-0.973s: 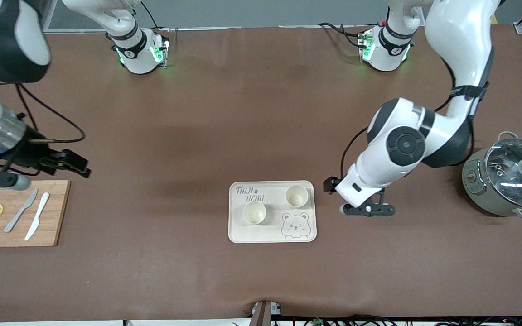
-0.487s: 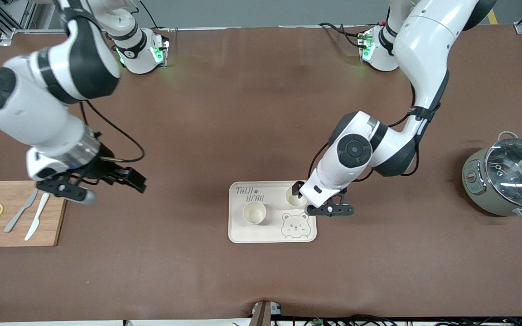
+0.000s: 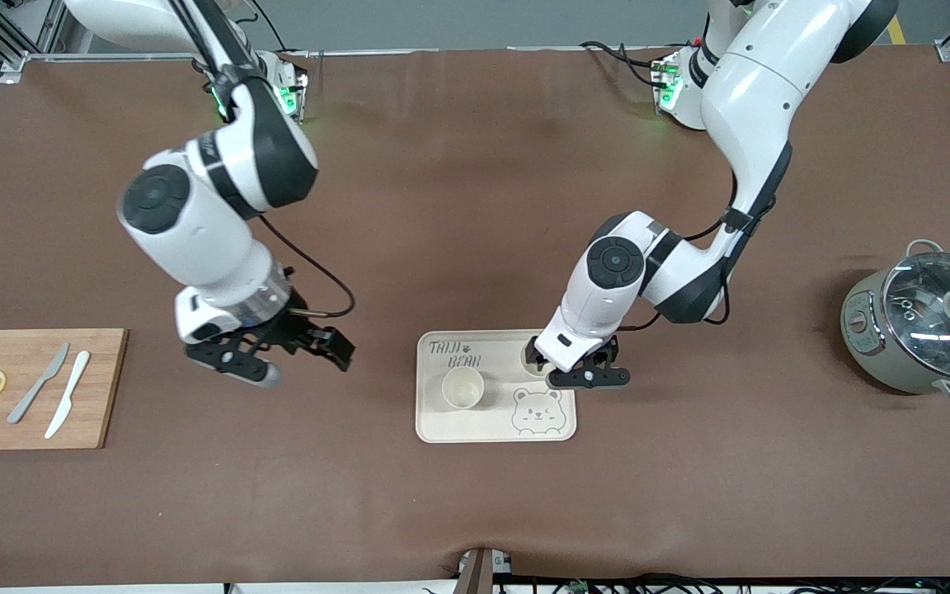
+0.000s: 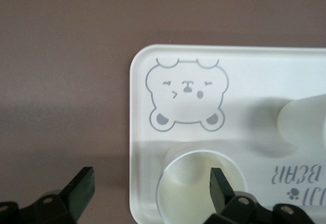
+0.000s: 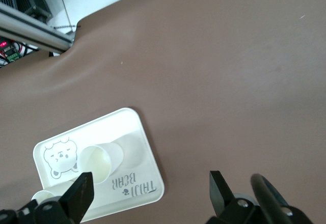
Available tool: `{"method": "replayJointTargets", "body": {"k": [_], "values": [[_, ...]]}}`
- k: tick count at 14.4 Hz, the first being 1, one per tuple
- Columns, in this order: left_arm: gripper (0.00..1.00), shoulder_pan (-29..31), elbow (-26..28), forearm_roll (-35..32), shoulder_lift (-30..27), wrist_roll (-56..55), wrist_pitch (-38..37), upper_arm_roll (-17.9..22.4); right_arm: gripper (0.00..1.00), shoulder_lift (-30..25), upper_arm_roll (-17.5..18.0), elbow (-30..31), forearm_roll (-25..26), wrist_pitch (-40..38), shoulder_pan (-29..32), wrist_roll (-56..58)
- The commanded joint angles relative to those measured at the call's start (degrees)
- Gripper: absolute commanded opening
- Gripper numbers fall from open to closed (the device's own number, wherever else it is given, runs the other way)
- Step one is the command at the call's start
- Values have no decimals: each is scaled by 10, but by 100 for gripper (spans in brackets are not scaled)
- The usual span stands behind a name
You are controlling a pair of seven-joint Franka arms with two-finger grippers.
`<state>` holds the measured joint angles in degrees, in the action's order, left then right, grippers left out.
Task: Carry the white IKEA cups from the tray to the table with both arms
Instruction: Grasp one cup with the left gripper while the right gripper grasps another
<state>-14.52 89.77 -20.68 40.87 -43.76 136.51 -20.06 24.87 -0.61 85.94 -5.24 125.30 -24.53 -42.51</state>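
Observation:
Two white cups stand on the cream bear tray [image 3: 442, 425] at the table's middle. One cup [image 3: 463, 388] stands free, nearer the front camera. The second cup [image 3: 529, 368] is mostly hidden under my left gripper [image 3: 562, 365]. In the left wrist view that gripper [image 4: 150, 183] is open, low over this cup [image 4: 193, 193]: one finger is over its mouth, the other is off the tray's edge [image 4: 133, 132]. My right gripper [image 3: 248, 363] is open and empty over bare table, between the board and the tray. The right wrist view shows the tray [image 5: 147, 158] and both cups [image 5: 99, 163] ahead of its gripper [image 5: 150, 188].
A wooden cutting board [image 3: 100, 388] with two knives and lemon slices lies toward the right arm's end. A grey glass-lidded pot [image 3: 928, 326] stands toward the left arm's end.
Both arms have swung in toward the tray. My left gripper moved from the table beside the tray to over the second cup. My right gripper moved off the board toward the tray.

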Motion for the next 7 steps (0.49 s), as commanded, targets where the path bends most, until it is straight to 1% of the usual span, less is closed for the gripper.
{"method": "replayJointTargets", "body": {"k": [1, 3, 5, 7], "values": [[100, 2, 38, -16, -19, -13, 14, 2, 100, 25, -6, -17, 8, 12, -16, -20], [100, 4, 60, -15, -32, -15, 14, -1, 100, 41, -6, -17, 12, 19, -26, -20], [100, 0, 63, -15, -30, -16, 14, 0, 100, 57, -6, -17, 16, 40, -36, -27], [100, -1, 63, -16, -28, -24, 15, 0, 100, 76, -7, -17, 24, 60, -52, -59]]}}
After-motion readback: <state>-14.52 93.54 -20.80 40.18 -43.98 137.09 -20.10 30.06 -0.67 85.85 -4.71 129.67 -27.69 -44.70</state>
